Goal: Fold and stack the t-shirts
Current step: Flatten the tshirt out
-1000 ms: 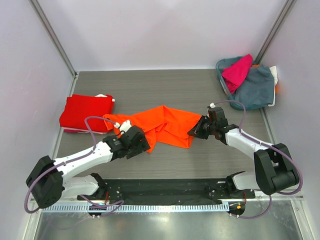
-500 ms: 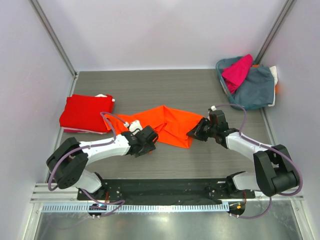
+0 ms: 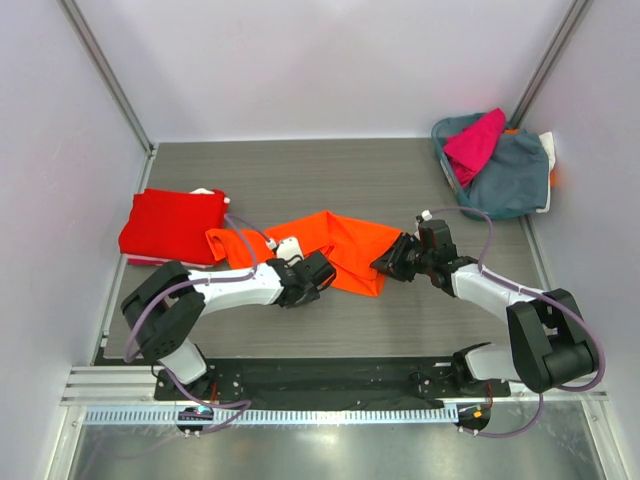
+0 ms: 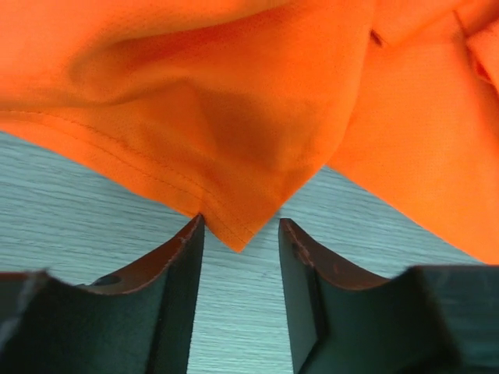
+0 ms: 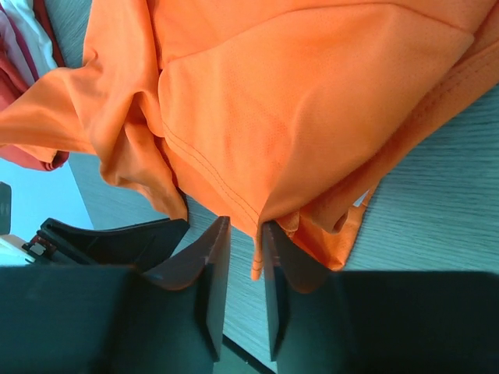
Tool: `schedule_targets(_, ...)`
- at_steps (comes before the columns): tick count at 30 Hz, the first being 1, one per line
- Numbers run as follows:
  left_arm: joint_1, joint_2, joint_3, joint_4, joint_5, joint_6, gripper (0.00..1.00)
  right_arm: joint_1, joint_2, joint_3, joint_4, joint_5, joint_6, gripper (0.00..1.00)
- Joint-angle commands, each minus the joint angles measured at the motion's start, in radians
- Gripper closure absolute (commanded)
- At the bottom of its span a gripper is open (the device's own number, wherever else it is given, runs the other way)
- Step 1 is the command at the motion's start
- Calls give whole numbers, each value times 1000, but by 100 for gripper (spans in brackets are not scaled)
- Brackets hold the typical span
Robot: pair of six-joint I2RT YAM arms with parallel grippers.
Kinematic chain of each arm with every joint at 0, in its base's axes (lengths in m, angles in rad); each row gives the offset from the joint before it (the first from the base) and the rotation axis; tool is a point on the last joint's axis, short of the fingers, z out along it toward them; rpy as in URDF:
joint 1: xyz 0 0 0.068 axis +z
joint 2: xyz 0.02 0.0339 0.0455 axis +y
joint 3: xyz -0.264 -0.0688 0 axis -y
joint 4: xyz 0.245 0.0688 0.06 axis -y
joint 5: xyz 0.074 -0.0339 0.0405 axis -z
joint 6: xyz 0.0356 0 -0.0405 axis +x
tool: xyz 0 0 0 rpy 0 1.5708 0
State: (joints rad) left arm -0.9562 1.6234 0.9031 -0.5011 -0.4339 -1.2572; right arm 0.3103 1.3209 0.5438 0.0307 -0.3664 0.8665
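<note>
The bright orange t-shirt [image 3: 340, 245] lies crumpled in the middle of the table. My left gripper [image 3: 318, 272] is at its near edge, open, with a pointed corner of the orange shirt [image 4: 234, 117] just between the fingertips [image 4: 238, 234]. My right gripper [image 3: 388, 262] is at the shirt's right edge, jaws narrowly open, with a fold of the orange hem [image 5: 296, 101] hanging between them [image 5: 243, 234] against one finger. The red t-shirt [image 3: 172, 225] lies folded at the left. The magenta t-shirt [image 3: 475, 140] lies in the basket at the back right.
A blue-grey basket [image 3: 441, 135] at the back right holds the magenta shirt and a grey-blue cloth [image 3: 515, 175]. White walls close the back and sides. A black rail [image 3: 320, 380] runs along the near edge. A white cloth edge [image 5: 19, 35] shows by the red shirt.
My left gripper has moved right along the orange shirt's near edge, to a corner near its middle. The shirt's left end now lies uncovered. The right gripper has barely moved.
</note>
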Motion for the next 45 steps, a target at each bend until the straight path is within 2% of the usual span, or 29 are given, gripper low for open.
schedule_targets(1, -3, 23, 13, -76, -100, -19, 60, -4, 0, 4, 47, -17, -1, 69)
schedule_targets(6, -3, 20, 10, -93, -109, -15, 72, 0, 17, -2, 51, -29, 3, 65)
schedule_targets(8, -3, 21, 11, -94, -111, -10, 83, 4, 15, -11, 55, -29, 6, 65)
schedule_targets(9, -3, 20, 10, -94, -112, -7, 98, 7, 15, -16, 58, -28, 6, 65)
schedule_targets(10, -3, 16, 10, -99, -115, -4, 100, 7, 17, -19, 60, -26, 6, 65)
schedule_targets(19, -1, -36, 8, -122, -137, 8, 100, 26, 18, -50, 63, -37, 5, 64)
schedule_targets(23, -1, -74, 14, -132, -134, 24, 100, 24, 32, -64, 96, -51, 15, 68)
schedule_targets(27, -1, -115, 26, -152, -140, 41, 100, 24, 35, -59, 107, -63, 29, 83)
schedule_targets(28, -1, -120, 33, -157, -143, 44, 100, 24, 28, -51, 103, -65, 25, 91)
schedule_targets(30, -1, -131, 40, -178, -150, 45, 100, 24, 17, -33, 66, -68, 16, 98)
schedule_targets(36, 28, -239, 88, -269, -178, 97, 100, -26, -64, 122, -153, -52, -69, 99)
schedule_targets(39, 108, -347, 92, -287, -148, 171, 100, -112, -103, 180, -206, -83, -92, 99)
schedule_targets(42, 258, -457, 74, -252, -66, 264, 100, -172, -108, 229, -221, -117, -90, 99)
schedule_targets(43, 342, -479, 77, -241, -42, 294, 100, -201, -103, 267, -221, -153, -84, 99)
schedule_targets(45, 423, -508, 126, -258, -6, 361, 100, -224, -89, 341, -221, -186, -67, 99)
